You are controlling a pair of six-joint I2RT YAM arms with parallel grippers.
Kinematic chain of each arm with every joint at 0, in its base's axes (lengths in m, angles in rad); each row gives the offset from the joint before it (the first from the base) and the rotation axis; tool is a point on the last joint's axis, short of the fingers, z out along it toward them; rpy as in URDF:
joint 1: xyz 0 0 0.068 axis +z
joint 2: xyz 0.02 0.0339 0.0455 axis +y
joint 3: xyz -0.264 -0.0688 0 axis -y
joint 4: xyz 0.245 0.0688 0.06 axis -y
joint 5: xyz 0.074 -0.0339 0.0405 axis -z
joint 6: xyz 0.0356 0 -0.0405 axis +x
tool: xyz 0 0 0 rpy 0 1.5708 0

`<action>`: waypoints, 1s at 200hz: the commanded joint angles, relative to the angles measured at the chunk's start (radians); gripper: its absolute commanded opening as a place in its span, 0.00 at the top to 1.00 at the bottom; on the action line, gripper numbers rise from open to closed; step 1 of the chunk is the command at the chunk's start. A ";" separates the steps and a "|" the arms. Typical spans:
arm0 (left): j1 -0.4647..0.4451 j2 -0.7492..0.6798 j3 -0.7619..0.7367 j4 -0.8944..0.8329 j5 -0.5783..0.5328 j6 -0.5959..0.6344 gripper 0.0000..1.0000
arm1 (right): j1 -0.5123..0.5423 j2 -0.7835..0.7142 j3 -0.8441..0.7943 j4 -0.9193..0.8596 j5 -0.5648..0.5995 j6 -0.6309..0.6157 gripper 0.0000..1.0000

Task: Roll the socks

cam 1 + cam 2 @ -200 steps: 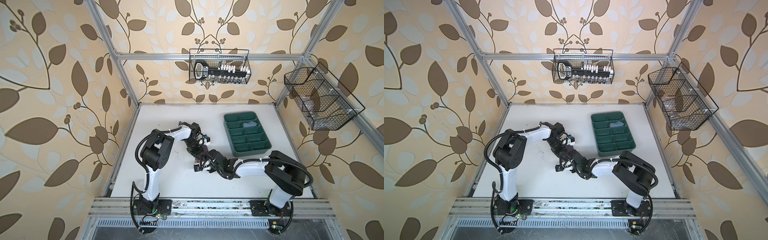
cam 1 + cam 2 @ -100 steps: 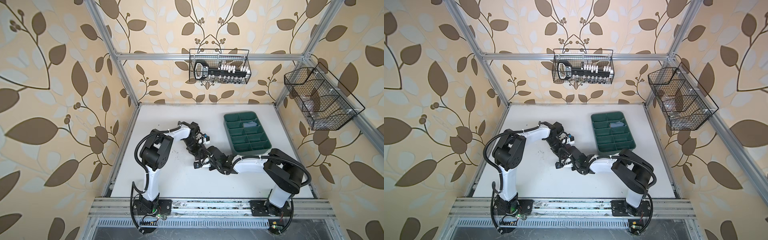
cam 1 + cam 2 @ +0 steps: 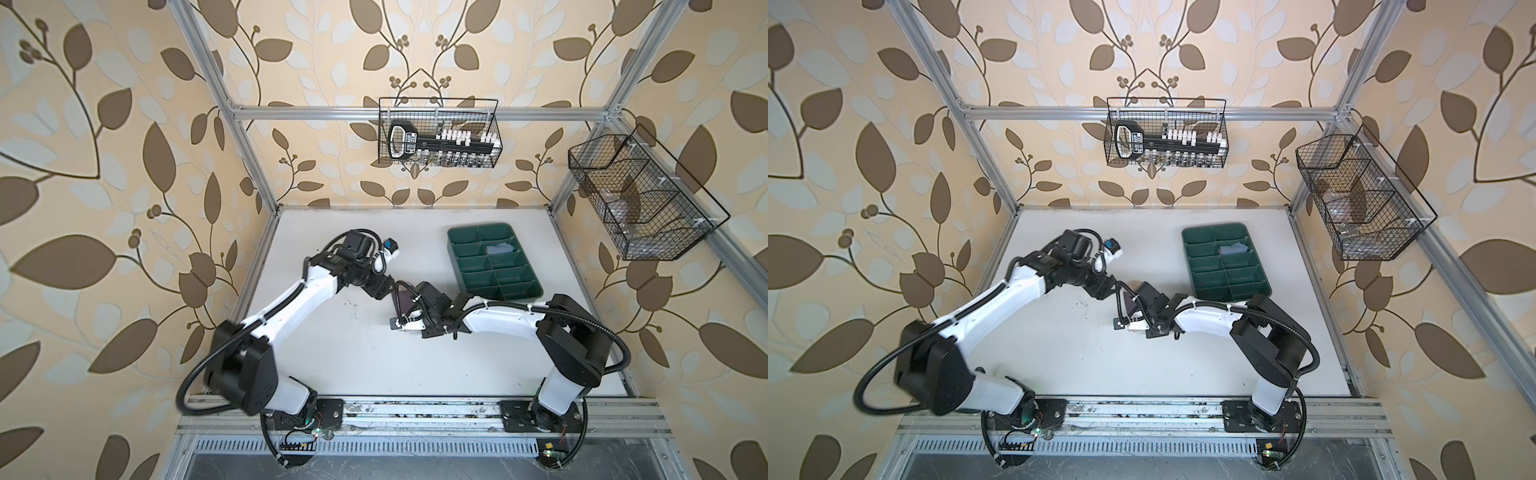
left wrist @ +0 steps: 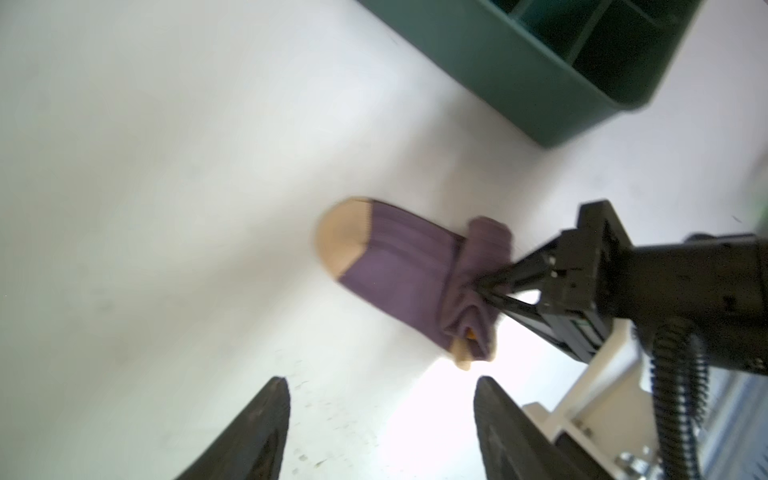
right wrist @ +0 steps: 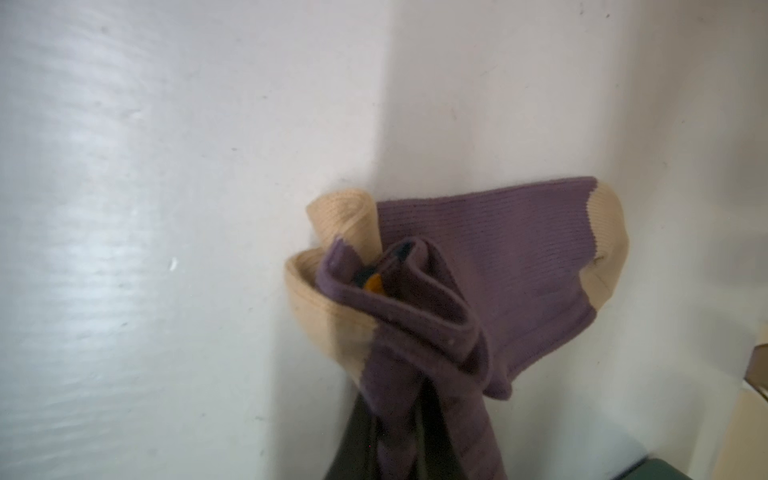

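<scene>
One of the socks, purple [image 4: 399,270] with a tan toe, lies on the white table, its cuff end bunched into a loose roll with a tan heel and a bit of orange showing [image 5: 519,257]. My right gripper [image 5: 399,415] is shut on that bunched roll, its fingers mostly wrapped in fabric. From the left wrist view its thin fingertips [image 4: 494,282] pinch the roll. My left gripper [image 4: 380,382] stands open a short way back from the sock with nothing between its fingers. In both top views the sock [image 3: 402,302] [image 3: 1126,303] shows between the left gripper [image 3: 384,289] and the right gripper [image 3: 409,309].
A green divided tray [image 3: 521,300] stands to the back right of the sock, with a pale blue-grey bundle [image 3: 500,248] in one compartment. Wire baskets hang on the back wall [image 3: 438,141] and the right wall [image 3: 640,208].
My left gripper has opened and drawn back from the sock. My right gripper has shut on the bunched roll and barely moved.
</scene>
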 commanded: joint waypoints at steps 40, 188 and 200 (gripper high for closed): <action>0.007 -0.487 -0.050 -0.107 0.011 0.117 0.25 | -0.018 0.222 0.337 -0.684 -0.270 0.145 1.00; -0.795 -0.154 -0.327 0.045 -0.534 0.249 0.28 | -0.144 0.599 0.861 -0.882 -0.464 0.067 1.00; -0.797 -0.097 -0.351 0.133 -0.546 0.239 0.28 | -0.153 0.605 0.863 -0.884 -0.481 0.059 1.00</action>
